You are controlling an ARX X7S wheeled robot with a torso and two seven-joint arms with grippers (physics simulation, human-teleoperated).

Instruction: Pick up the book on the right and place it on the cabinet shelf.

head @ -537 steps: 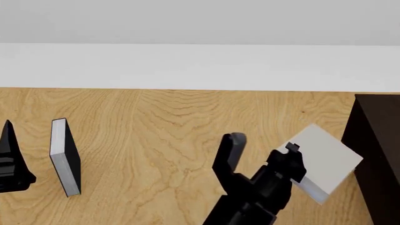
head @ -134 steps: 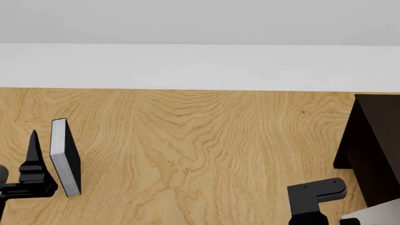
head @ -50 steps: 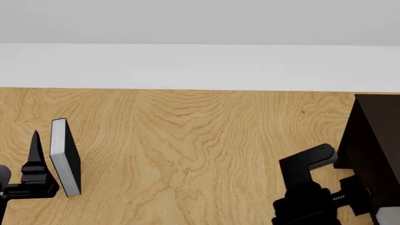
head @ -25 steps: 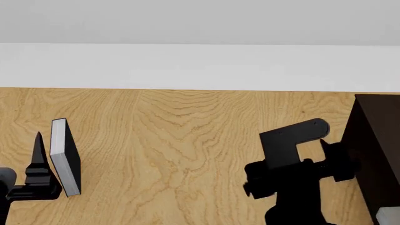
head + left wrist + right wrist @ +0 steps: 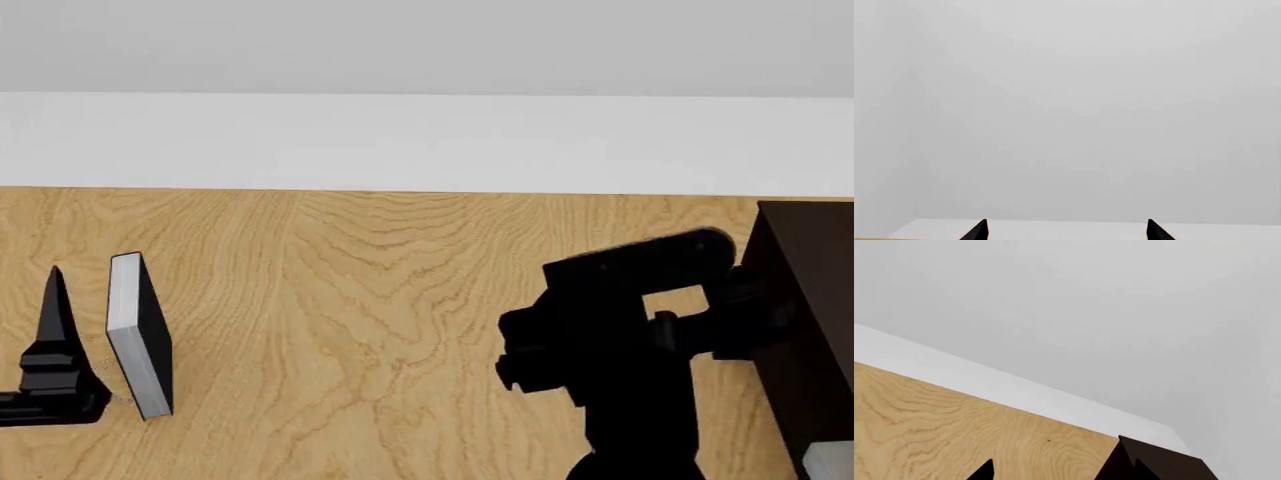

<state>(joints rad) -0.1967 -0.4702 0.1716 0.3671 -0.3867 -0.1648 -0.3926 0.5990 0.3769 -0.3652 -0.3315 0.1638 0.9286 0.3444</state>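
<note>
Only a light-grey corner of the book (image 5: 830,462) shows, at the bottom right edge of the head view, against the dark cabinet (image 5: 805,330); the rest is cut off. My right arm (image 5: 627,340) is raised beside the cabinet's left side, apart from the book. In the right wrist view my right gripper (image 5: 1054,474) is open and empty, with wooden table between the tips and the cabinet (image 5: 1167,462) beside one tip. My left gripper (image 5: 51,345) is open and empty at the far left, as the left wrist view (image 5: 1064,233) also shows.
A thinner black-covered book (image 5: 138,335) stands upright on the wooden table (image 5: 374,300), just right of my left gripper. A white wall runs behind the table's far edge.
My right arm has risen and moved farther back along the cabinet's side, empty. The grey book corner stays at the bottom right. My left gripper has shifted slightly left.
</note>
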